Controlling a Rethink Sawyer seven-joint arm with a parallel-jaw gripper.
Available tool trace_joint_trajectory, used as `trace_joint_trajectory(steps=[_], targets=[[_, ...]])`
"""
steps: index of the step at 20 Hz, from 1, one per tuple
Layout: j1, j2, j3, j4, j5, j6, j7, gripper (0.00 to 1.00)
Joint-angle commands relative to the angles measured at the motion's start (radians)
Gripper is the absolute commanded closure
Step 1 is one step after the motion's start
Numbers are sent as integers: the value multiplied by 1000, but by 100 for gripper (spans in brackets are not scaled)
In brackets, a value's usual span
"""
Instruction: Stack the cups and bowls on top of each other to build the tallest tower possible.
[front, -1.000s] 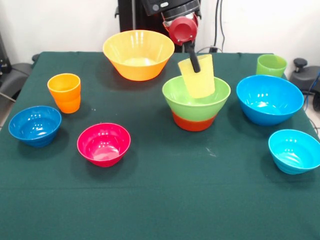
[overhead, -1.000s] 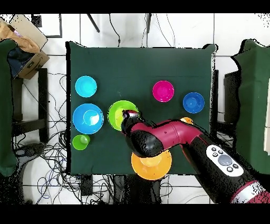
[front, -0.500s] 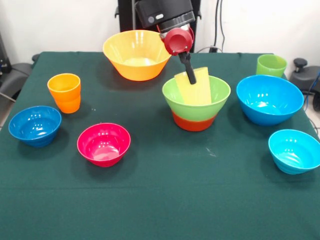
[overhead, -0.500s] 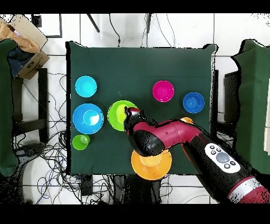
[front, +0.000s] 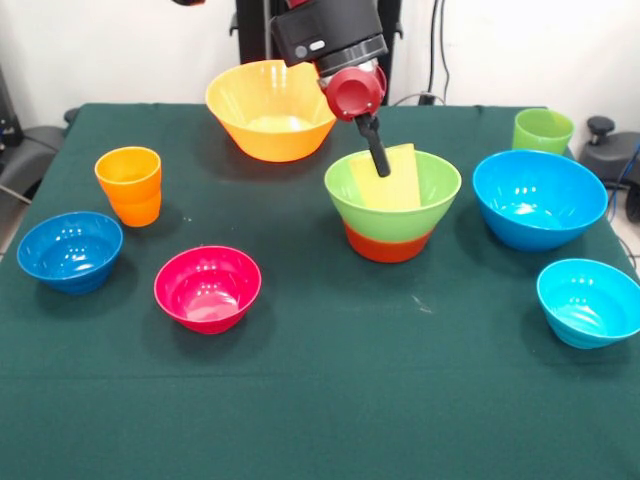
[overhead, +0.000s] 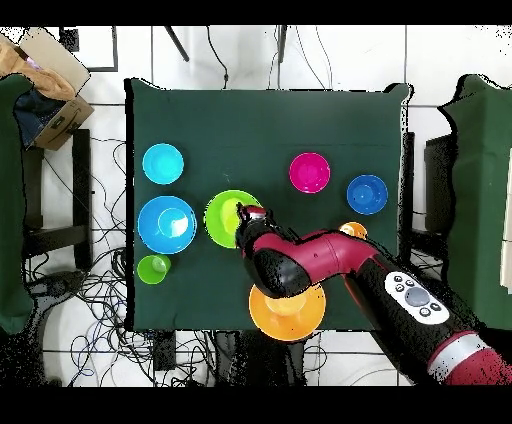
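Gripper (front: 378, 160) hangs at the yellow cup (front: 390, 180), which sits tilted inside the green bowl (front: 392, 200) nested on the red bowl (front: 388, 245). One dark finger (front: 377, 148) lies against the cup's rim; the gripper is still grasping it. Other bowls and cups stand apart.

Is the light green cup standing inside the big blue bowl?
No, the light green cup stands on the table behind the big blue bowl, apart from it.
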Motion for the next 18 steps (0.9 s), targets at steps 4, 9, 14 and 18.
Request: trace_joint_trajectory(steps=[4, 9, 14, 18], targets=[[77, -28, -71, -45, -32, -13, 186, 100], [82, -31, -72, -44, -26, -8, 186, 100], [91, -37, -78, -44, -39, 24, 163, 0], [98, -43, -85, -46, -23, 21, 178, 0]])
